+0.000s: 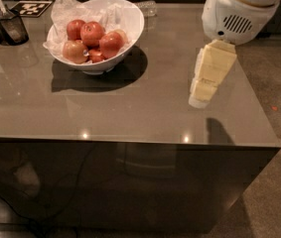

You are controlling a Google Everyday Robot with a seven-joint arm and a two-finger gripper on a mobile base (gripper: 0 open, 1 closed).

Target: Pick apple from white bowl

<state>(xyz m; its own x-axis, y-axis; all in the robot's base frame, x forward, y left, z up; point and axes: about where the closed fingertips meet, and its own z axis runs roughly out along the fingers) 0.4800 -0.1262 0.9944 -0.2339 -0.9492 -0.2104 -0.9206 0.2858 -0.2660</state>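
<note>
Gripper (200, 99) hangs above table (130, 108) near its edge, well apart from white bowl (136, 25); apple (92, 32) sits inside. Open or closed, you can't tell.

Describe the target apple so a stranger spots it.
On the grey table, the white bowl sits far left; the claw hovers near the right edge. The apple is the topmost middle one, deep red, unlike the paler apple front-left.
</note>
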